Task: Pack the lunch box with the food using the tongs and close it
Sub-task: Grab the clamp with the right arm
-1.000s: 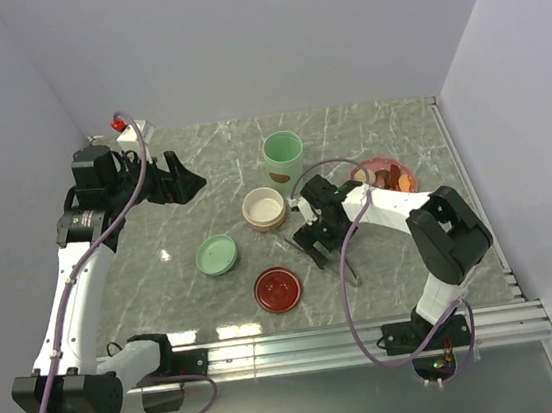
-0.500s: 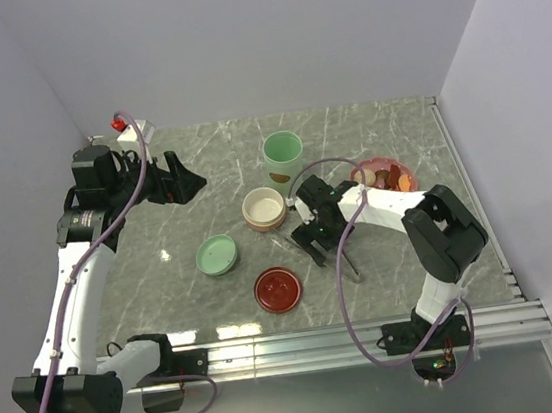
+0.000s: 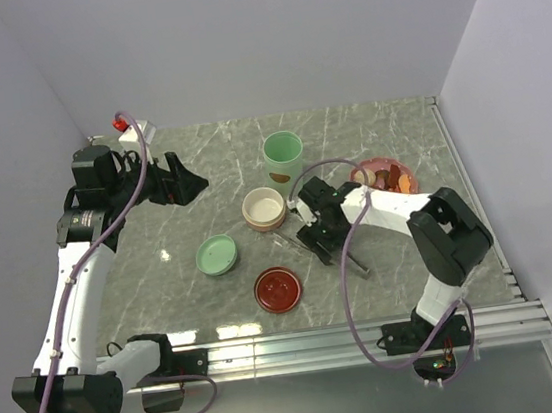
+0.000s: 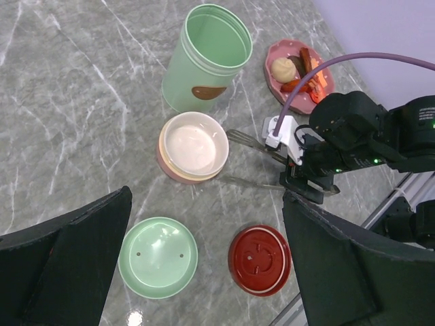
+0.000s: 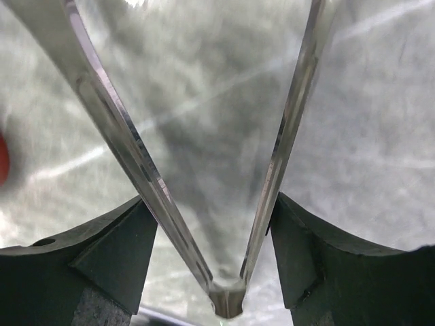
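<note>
The silver tongs [image 3: 356,263] lie on the marble just right of the cream bowl. My right gripper [image 3: 319,241] is low over them. In the right wrist view both tong arms [image 5: 126,136] run between my fingers near the joined end, and each pad [image 5: 115,251] is close to an arm, but the right gripper [image 5: 212,221] is only part shut around the tongs. The food [image 3: 389,173] is on the pink plate [image 3: 364,169] at the back right. The tall green lunch box [image 3: 283,155] stands open. My left gripper [image 3: 189,183] hangs high at the left, open and holding nothing.
A cream bowl in a pink base [image 3: 263,208] stands in front of the green container. A green lid [image 3: 218,255] and a red lid [image 3: 278,290] lie nearer the front. A metal rail [image 3: 373,336] runs along the table's near edge. Walls close in at left, back and right.
My right gripper has partly closed from open around the tongs. The tongs' near end has swung a little to the right. The left arm has not moved.
</note>
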Action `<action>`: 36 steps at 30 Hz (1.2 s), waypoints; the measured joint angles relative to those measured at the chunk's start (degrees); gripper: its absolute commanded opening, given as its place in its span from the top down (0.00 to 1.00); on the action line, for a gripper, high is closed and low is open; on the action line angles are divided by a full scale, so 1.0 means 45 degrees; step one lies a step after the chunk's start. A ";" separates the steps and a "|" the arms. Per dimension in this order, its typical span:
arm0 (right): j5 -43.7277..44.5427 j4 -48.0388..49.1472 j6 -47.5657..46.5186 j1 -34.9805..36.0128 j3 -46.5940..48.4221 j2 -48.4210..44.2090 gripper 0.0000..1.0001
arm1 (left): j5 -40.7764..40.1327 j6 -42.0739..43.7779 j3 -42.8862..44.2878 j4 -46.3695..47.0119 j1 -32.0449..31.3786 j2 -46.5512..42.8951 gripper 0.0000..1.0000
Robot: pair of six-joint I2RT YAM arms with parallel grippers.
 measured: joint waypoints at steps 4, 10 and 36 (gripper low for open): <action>-0.0034 -0.0729 -0.0306 -0.0029 -0.0223 -0.1166 0.29 | 0.0257 0.0019 0.0000 -0.0005 0.0000 0.0000 0.01; -0.0034 -0.1443 -0.0758 -0.0233 -0.0219 -0.3716 0.30 | 0.0505 0.0024 0.0000 -0.0010 0.0000 -0.0078 0.00; -0.2618 -0.5362 -0.2943 -0.7257 0.3453 -0.5979 0.40 | 0.1627 0.0136 0.0525 -0.0068 0.0005 -0.0146 0.01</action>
